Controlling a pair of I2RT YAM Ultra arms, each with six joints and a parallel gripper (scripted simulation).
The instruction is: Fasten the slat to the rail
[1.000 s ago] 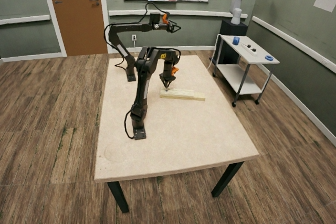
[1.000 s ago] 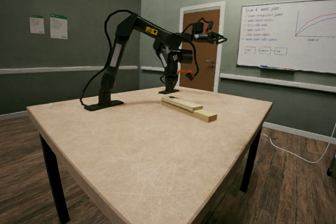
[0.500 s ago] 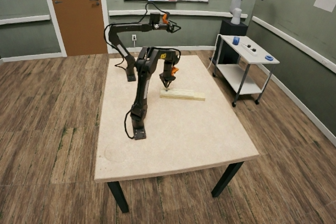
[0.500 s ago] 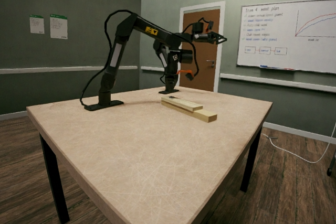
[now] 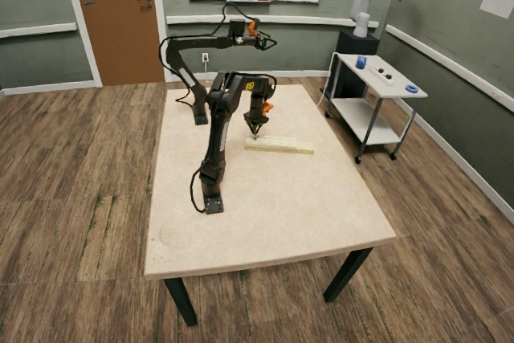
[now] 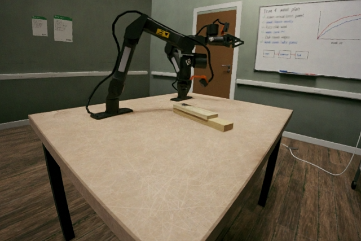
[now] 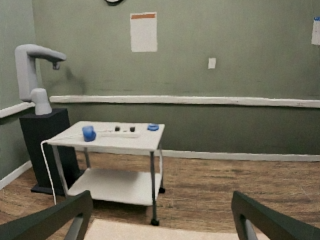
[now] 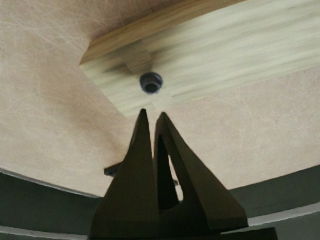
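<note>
The pale wooden slat lies flat along the rail, whose one end sticks out from under it. A small dark nut sits on the slat's top near its other end. Its dark centre does not show clearly how far the bolt comes through, and its tightness cannot be told. My right gripper points down close beside the nut, its fingers almost together with nothing between them. My left gripper is open and empty, held high and level, away from the slat.
Both arms stand on the table, along one side of it. The left arm reaches out high, behind the right arm in the top view. A white cart with small items stands off beyond the table.
</note>
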